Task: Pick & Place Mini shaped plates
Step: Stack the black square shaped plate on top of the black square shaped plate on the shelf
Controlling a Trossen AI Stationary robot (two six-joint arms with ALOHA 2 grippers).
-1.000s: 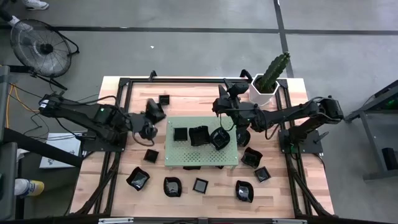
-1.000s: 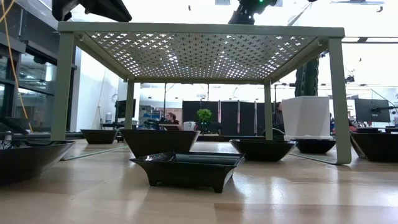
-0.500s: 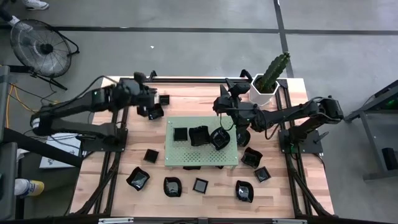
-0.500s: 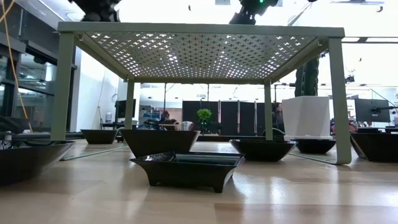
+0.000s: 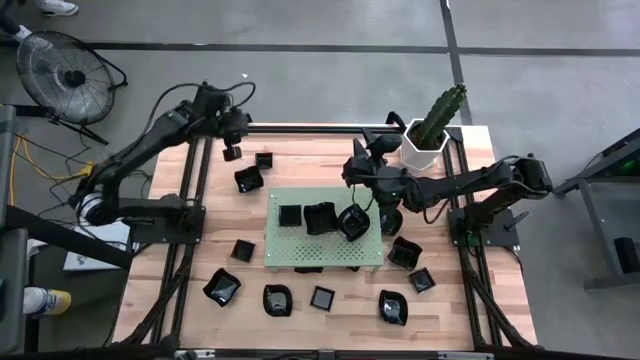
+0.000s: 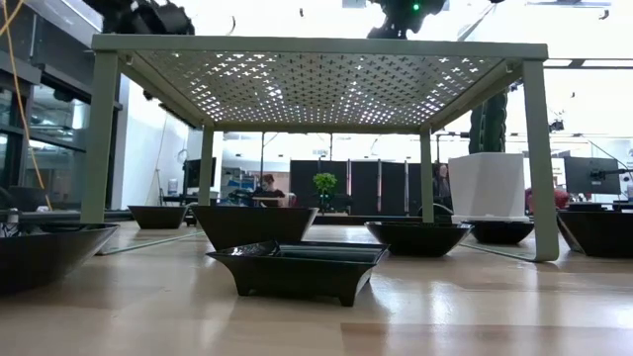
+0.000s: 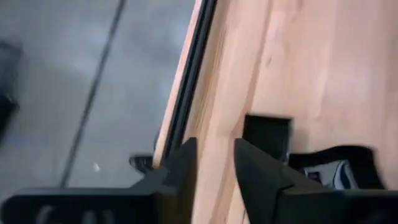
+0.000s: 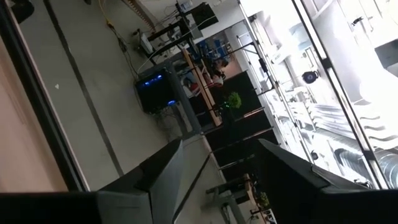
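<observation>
1. The table (image 5: 200,250) carries the whole job. Black mini plates are scattered over it, most of them along the near side and around the raised stand in the middle.
2. The green perforated board (image 5: 300,250) stands on legs at the table's centre. Three mini plates (image 5: 320,217) sit side by side on top of it, and others lie on the wood beneath and beside it.
3. The right arm reaches in from the right, and its hand (image 8: 219,144) hangs above the board's far right part. Its fingers are about half open and hold nothing. I judge this arm to be waiting.
4. The left arm stretches to the table's far left corner. Its hand (image 7: 214,146) hovers over the bare wood by the far edge rail, with the fingers parted by a narrow gap and nothing between them.
5. The petal-edged plate (image 5: 248,179) lies near the left hand, on the side toward the board.
6. The small square plate (image 5: 264,160) lies just beside the left hand, toward the table's middle, with the petal-edged plate just on its near side.
7. The coming move turns on this: both loose plates lie on the board side of the left hand. The left arm is far nearer to them than the right. The square plate has no long axis to favour, so my guess is that a short shift inward and a grip across one wall would do.
</observation>
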